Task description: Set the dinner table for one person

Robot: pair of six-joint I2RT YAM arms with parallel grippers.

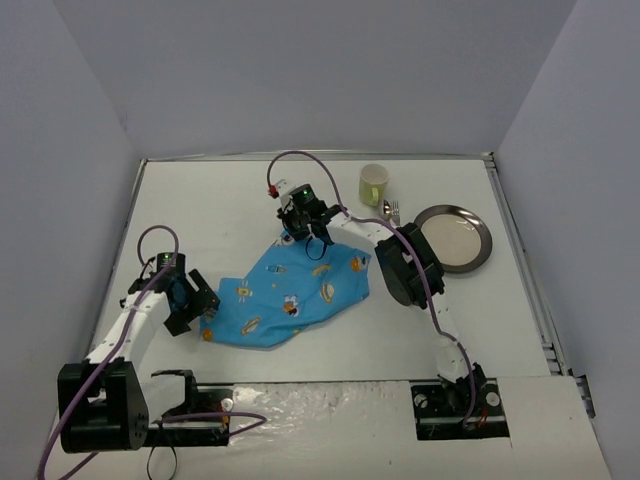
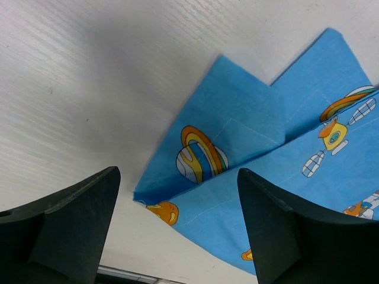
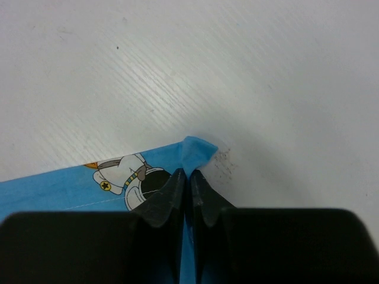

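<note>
A blue cartoon-print cloth placemat (image 1: 295, 290) lies crumpled on the white dinner table (image 1: 230, 200). My right gripper (image 1: 300, 232) is shut on the placemat's far corner (image 3: 198, 151), pinching the cloth between its fingertips. My left gripper (image 1: 200, 312) is open just left of the placemat's near-left corner (image 2: 148, 198), which is folded over and lies between the two fingers (image 2: 77, 213) without touching them.
A yellow-green cup (image 1: 373, 183) stands at the back. A fork and spoon (image 1: 391, 211) lie beside a round metal plate (image 1: 452, 238) at the right. Metal edge strips border the table.
</note>
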